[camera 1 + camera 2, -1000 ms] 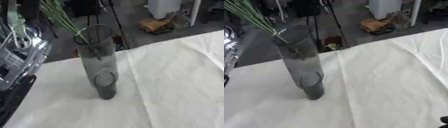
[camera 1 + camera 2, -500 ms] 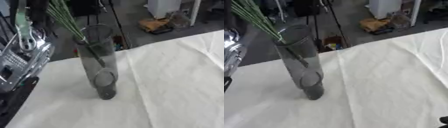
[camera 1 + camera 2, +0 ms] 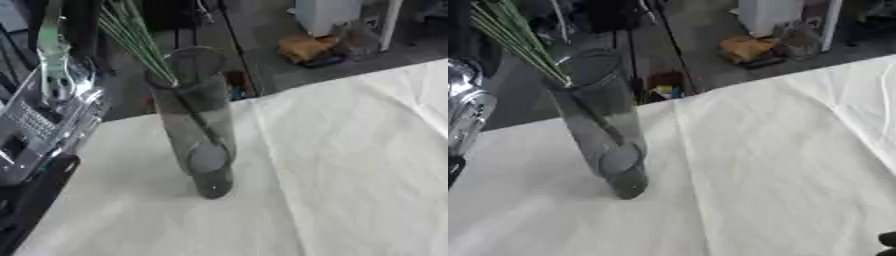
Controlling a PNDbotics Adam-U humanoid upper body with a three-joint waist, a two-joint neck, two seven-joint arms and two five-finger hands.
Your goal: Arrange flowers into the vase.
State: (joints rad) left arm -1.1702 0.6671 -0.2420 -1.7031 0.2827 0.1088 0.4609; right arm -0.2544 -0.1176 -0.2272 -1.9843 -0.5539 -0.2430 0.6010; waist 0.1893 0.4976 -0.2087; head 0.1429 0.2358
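Your vase [image 3: 197, 125], tall smoky glass, stood upright on the white tablecloth [image 3: 350, 165] near the table's left side, with a bunch of green flower stems [image 3: 131, 37] slanting out of its mouth toward the upper left. Your left hand [image 3: 44, 115] showed as silver and black metal at the left edge beside the vase, apart from it; whether its fingers were open I could not tell. Your right hand [image 3: 888, 240] was only a dark bit in the lower right corner, state unreadable.
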